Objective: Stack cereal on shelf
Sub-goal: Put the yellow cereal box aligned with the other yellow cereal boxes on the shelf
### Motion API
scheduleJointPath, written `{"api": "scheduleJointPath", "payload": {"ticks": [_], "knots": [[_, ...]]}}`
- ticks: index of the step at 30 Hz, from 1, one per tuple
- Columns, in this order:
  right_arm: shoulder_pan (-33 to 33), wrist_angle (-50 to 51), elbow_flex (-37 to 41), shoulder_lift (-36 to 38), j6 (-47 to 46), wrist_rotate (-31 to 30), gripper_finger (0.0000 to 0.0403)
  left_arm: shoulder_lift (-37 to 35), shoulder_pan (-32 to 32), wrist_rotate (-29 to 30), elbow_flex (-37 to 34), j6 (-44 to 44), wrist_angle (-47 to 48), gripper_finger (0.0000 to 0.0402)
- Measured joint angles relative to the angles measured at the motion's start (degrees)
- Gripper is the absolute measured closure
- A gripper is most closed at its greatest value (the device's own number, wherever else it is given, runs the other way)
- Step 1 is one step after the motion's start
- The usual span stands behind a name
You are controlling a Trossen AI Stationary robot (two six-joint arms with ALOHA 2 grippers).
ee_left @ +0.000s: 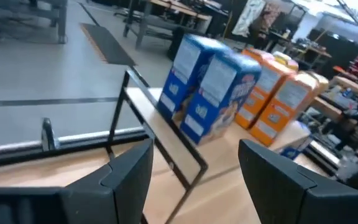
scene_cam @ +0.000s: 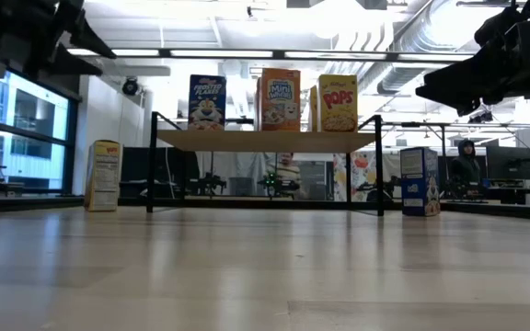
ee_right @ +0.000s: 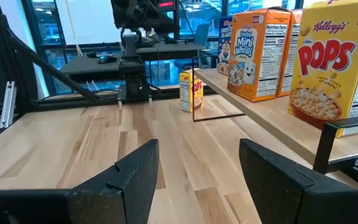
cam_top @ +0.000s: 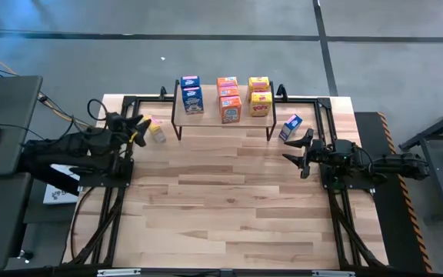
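"Kellogg's POPS" is printed on the yellow box on the shelf; "Frosted Mini Wheats" and "Nutrition Facts" are read on the orange box beside it (at its 9 o'clock). "POPS" is repeated on the small yellow box.

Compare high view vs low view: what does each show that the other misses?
Only the high view: both grippers, the left gripper and right gripper, open and empty, and that the boxes on the shelf stand two deep in blue and yellow, three deep in orange.

Only the low view: the printed fronts, and that the shelf top is raised on thin legs, with open space beneath it.

Both: blue boxes, orange boxes and yellow boxes on the shelf, a yellow box on the table at one end, a blue box at the other.
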State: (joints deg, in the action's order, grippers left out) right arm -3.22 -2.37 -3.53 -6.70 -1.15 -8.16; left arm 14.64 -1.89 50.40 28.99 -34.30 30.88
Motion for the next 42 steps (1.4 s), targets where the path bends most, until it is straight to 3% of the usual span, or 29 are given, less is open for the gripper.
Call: {"api": "scheduleJointPath", "payload": {"ticks": [10, 18, 28, 32, 42], "knots": [[0.00, 0.02, -0.02, 0.00, 0.02, -0.06, 0.0187, 8.54, 0.00, 1.66, 8.60, -0.13, 1.26, 0.0173], [0.00, 0.02, -0.02, 0.00, 0.07, -0.15, 0.0187, 15.09, 0.38, 7.77, 10.86, -3.70, 1.28, 0.0173], [0.01, 0.02, -0.03, 0.00, 0.08, -0.11, 0.0187, 22.19, 7.73, 5.81, 10.87, -10.26, 1.30, 0.0173], [0.00, 0.02, -0.02, 0.00, 0.07, -0.03, 0.0187, 25.13, 9.47, 1.94, 10.89, -15.77, 0.81, 0.0173], [0.00, 0.02, -0.04, -0.04, 0.07, 0.04, 0.0187, 29.51, 12.14, -0.90, 10.89, -37.76, 6.89, 0.0173]]}}
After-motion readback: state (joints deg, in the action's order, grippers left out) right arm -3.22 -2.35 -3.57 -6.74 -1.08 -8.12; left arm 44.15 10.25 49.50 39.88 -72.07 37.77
